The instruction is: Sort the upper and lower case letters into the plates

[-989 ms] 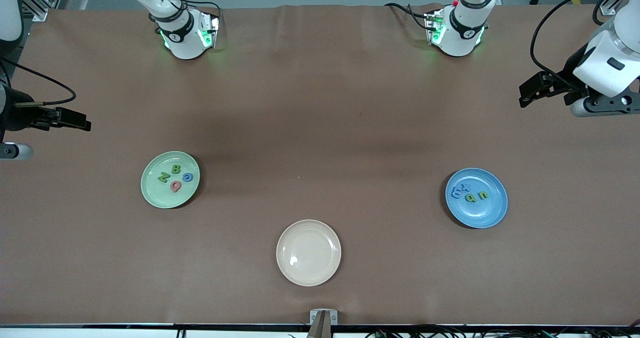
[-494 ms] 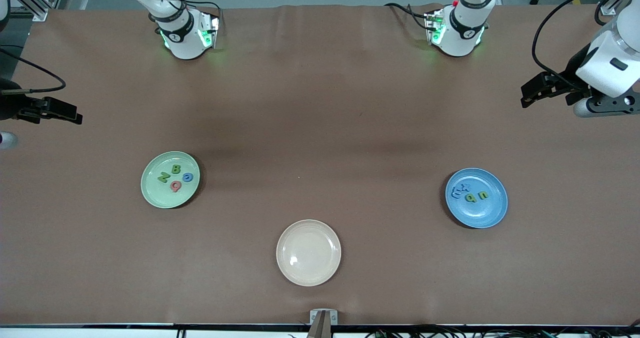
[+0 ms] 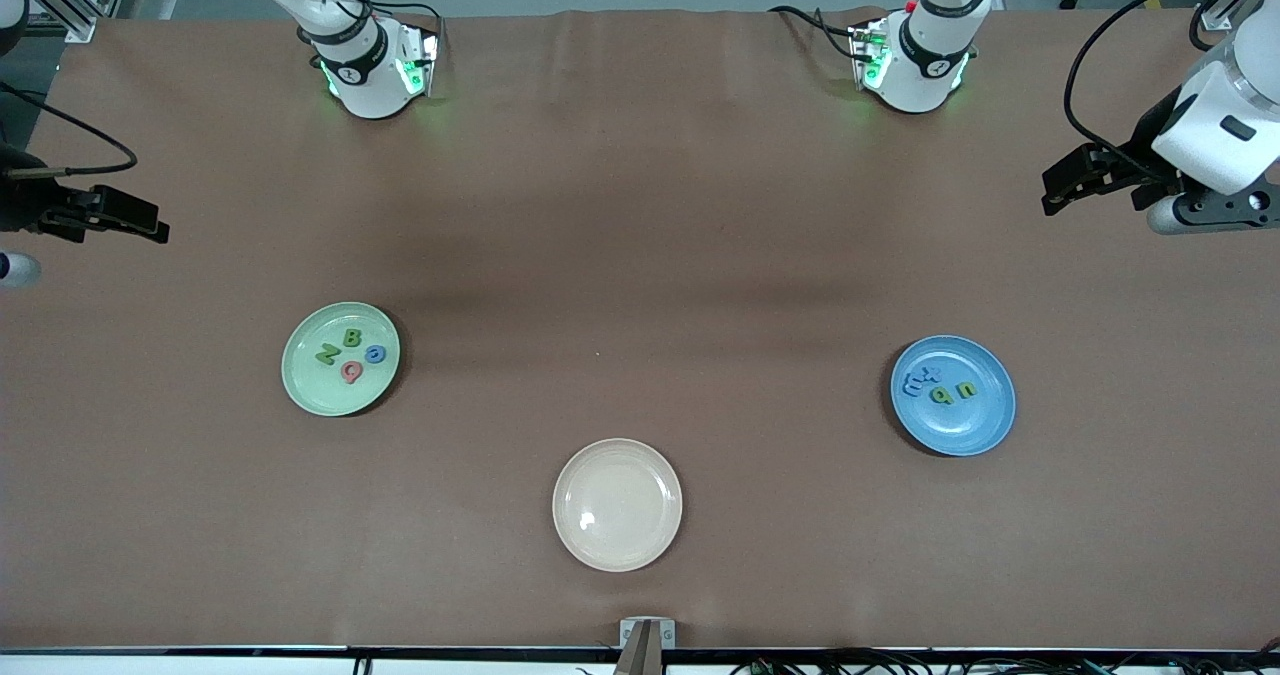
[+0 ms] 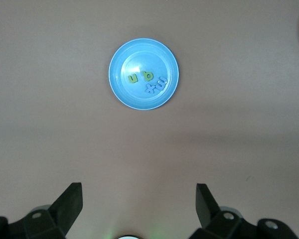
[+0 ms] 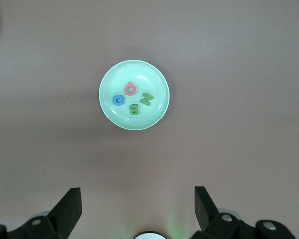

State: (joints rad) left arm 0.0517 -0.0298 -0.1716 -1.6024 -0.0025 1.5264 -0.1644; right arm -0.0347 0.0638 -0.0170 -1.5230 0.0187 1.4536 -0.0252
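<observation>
The pale mint green plate (image 3: 320, 391) lies toward the right arm's end of the table and holds a green N (image 3: 327, 355), a green B (image 3: 352, 337), a blue C (image 3: 375, 354) and a red Q (image 3: 351, 371). It also shows in the right wrist view (image 5: 152, 79). The mid blue plate (image 3: 962, 431) lies toward the left arm's end and holds two blue letters (image 3: 915, 386) and two green ones (image 3: 954, 392). It also shows in the left wrist view (image 4: 139, 100). My right gripper (image 3: 155, 227) (image 5: 137, 189) and left gripper (image 3: 1048, 191) (image 4: 138, 186) are open and empty, high over the table's ends.
A cream-beige plate (image 3: 617, 555) with nothing in it lies nearest the front camera, between the two other plates. Both arm bases (image 3: 370, 65) stand at the table's edge farthest from the front camera. Brown tabletop lies between the plates.
My right gripper has drawn back toward its end of the table and slightly away from the front camera. My left gripper shifted slightly, then held still. Plates and letters have not moved.
</observation>
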